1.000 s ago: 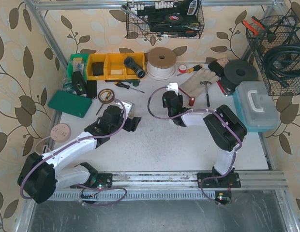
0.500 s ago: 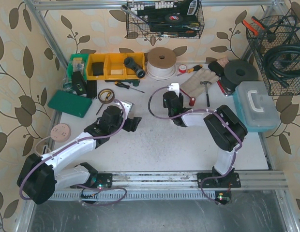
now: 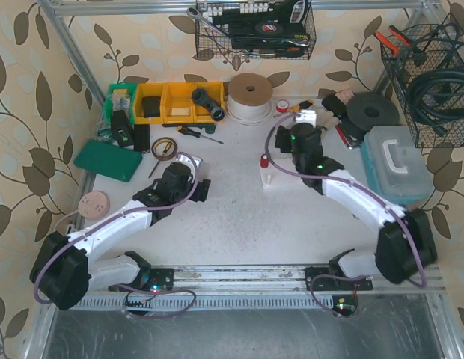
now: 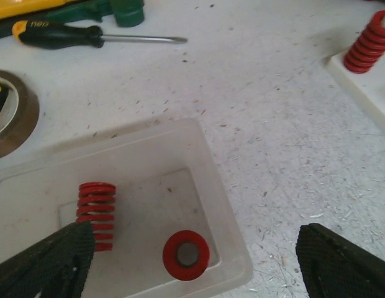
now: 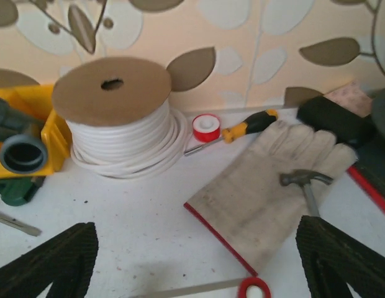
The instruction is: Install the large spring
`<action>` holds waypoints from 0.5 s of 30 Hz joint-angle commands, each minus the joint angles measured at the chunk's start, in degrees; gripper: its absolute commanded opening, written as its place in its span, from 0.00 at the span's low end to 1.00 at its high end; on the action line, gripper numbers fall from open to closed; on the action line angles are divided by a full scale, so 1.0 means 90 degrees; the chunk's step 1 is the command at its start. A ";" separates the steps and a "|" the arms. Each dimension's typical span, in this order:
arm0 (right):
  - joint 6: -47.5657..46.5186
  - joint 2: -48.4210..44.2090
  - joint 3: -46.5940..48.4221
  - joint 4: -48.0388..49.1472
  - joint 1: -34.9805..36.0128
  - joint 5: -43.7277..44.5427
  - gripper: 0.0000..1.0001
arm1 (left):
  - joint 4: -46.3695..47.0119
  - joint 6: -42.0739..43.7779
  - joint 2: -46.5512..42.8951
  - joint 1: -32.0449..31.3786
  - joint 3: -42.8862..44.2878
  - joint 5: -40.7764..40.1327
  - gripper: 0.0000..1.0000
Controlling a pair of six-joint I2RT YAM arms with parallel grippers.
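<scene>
White table [image 3: 232,217], leafy walls all round. One red spring [image 4: 366,45] sits on a peg at the corner of the white base [image 4: 366,87]. I think it is the large one, but I cannot be sure.

Two more red ones lie in the clear tray [image 4: 211,180]. The tall spring [image 4: 96,214] shows its coils. The round spring [image 4: 186,254] shows its end.

The left gripper [image 4: 195,233] hangs over the tray, fingers wide, nothing between them. The right gripper [image 5: 195,228] is near the back wall, also wide and holding nothing.

If the peg one is the large one, it should be checked. It must sit right down and stand straight, and both arms should keep away from it. If a tray one is wanted, the left gripper should go straight down. One finger goes on each side of the coils, with a soft squeeze and no bump on the tray wall.

Only the left wrist view shows inside the tray. From the top, the arm hides most of it. Only the top view shows the free peg [image 3: 268,178]. The right wrist view misses the base and sees a spool [image 5: 115,118], a glove [image 5: 273,186] and a hammer [image 5: 304,180].
</scene>
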 commanded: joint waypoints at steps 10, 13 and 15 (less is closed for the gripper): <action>0.0125 -0.2981 -0.0419 -0.2877 -0.0214 -0.1946 1.00 | -0.2052 -0.0421 0.1035 0.0540 0.1548 0.0161 0.64; 0.0176 -0.3328 -0.0748 -0.2911 -0.0208 -0.1956 1.00 | -0.2563 -0.0437 0.1342 0.0675 0.1953 0.0365 0.59; 0.0219 -0.3462 -0.1014 -0.2805 -0.0210 -0.1874 1.00 | -0.2997 -0.0450 0.1528 0.0684 0.2260 0.0345 0.58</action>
